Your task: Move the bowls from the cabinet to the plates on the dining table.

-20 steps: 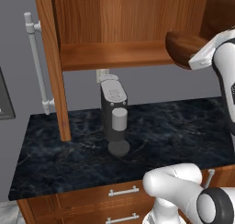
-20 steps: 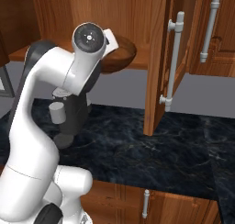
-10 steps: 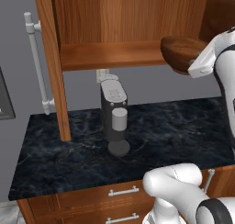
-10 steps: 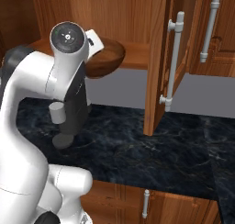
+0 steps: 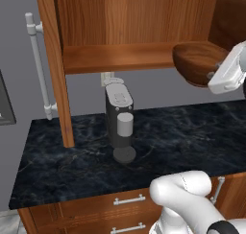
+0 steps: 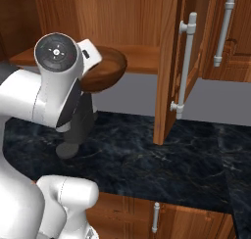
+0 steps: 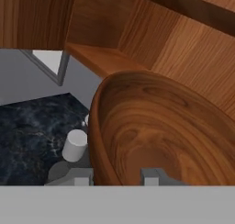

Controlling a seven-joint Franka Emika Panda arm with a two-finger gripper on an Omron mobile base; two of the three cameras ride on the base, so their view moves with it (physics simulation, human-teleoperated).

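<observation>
My gripper (image 7: 117,176) is shut on the rim of the glossy reddish-brown bowl (image 7: 156,131), one finger inside and one outside. The bowl (image 5: 199,63) hangs tilted in the air just in front of the cabinet's wooden shelf (image 5: 120,55), above the counter. From the right, the bowl (image 6: 105,71) sits partly behind my arm's round joint. The cabinet door (image 6: 169,61) stands open with its long silver bar handle (image 6: 184,66). The marbled bowl, the plates and the dining table are out of view.
A dark coffee machine (image 5: 120,118) with a light-grey spout stands on the black marble counter (image 5: 168,132) below the bowl. The other open door (image 5: 53,60) juts out at the left. Drawers with short silver handles (image 5: 129,199) run under the counter.
The bowl has come out from the shelf toward the cameras and dropped slightly, carried by the gripper. The arm's upper joints have swung with it.
</observation>
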